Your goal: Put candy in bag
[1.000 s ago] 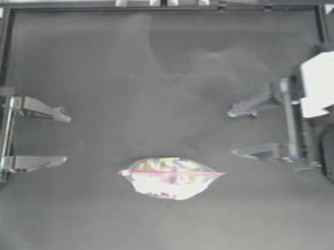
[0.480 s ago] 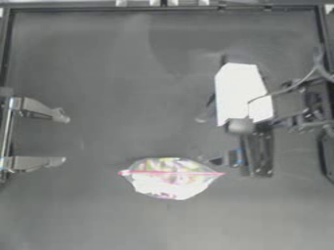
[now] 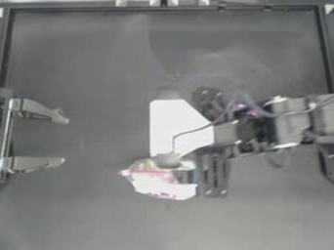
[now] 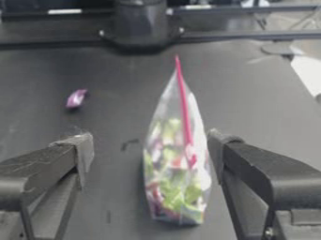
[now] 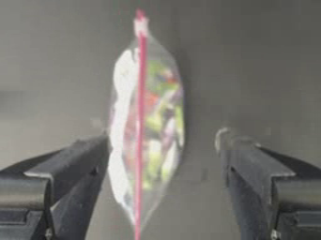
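Right hand [image 5: 160,154]: reached in over the worktop [image 3: 78,53], fingers spread wide, one on each side of the bag's end; nothing pinched
Bag [image 3: 159,178]: stood upright beneath that hand, pink zip strip [image 5: 140,117] running down the middle
Candy [image 4: 76,98]: loose on the worktop beyond the bag
Left hand [image 4: 150,154]: parked at the left edge; fingers spread

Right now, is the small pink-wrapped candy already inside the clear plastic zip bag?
No, the pink-wrapped candy lies on the dark table, apart from the clear plastic zip bag.
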Controlling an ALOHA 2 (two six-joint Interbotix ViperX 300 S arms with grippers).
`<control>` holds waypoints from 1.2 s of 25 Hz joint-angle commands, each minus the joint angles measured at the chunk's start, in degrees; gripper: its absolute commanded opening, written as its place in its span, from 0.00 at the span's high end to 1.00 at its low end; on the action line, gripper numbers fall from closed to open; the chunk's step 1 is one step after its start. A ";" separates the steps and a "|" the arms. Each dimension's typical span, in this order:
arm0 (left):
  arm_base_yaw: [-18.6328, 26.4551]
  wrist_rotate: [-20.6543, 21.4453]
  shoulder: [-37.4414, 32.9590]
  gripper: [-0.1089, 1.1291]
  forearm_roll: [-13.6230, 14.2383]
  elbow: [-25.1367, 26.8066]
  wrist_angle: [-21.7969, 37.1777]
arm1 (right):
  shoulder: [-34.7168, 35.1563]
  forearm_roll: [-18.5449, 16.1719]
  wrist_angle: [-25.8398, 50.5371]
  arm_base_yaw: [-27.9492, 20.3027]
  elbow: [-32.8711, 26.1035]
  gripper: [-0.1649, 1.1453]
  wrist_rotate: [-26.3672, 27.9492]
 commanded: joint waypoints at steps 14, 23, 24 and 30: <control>0.00 -0.09 -1.58 0.10 0.00 0.62 -0.18 | 9.14 -0.70 -0.26 1.23 -9.40 0.14 1.05; 0.00 -0.09 -1.32 0.10 0.00 1.05 -0.18 | 13.45 -2.81 0.00 1.14 -12.30 0.14 0.97; 0.00 -0.09 -1.23 0.10 0.00 1.05 -0.18 | 13.80 -2.72 0.00 1.14 -12.57 0.14 0.79; 0.00 -0.09 -1.05 0.10 0.00 1.05 -0.18 | 16.08 -2.29 0.09 0.88 -14.50 0.14 0.18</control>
